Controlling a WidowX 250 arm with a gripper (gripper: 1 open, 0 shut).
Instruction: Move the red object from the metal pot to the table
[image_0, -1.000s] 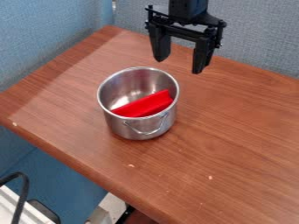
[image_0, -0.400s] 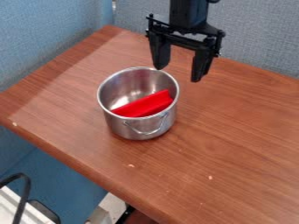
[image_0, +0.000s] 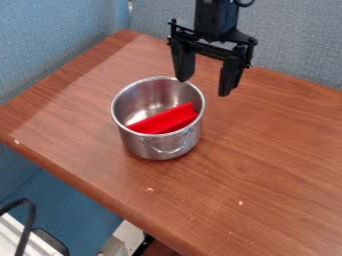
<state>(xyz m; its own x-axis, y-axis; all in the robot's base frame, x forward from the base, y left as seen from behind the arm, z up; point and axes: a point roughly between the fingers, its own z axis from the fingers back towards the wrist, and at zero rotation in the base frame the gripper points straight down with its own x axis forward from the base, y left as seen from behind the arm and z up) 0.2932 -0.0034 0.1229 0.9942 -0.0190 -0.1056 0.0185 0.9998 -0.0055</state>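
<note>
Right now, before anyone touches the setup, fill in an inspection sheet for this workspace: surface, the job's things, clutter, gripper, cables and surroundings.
Surface: reddish-brown wood-grain table, a few tiny pale specks, otherwise bare around the pot.
Job's things: metal pot stands upright near the table's middle; red object lies inside it, leaning toward the right wall.
Clutter: nothing seen.
Gripper: gripper open, pointing down, above the table just behind and right of the pot; holds nothing, touches neither pot nor block.
Cables: nothing seen on the table; thin dark bars at the lower left corner, too unclear to name.
Surroundings: blue wall behind and to the left; pale floor below the table edge.
</note>
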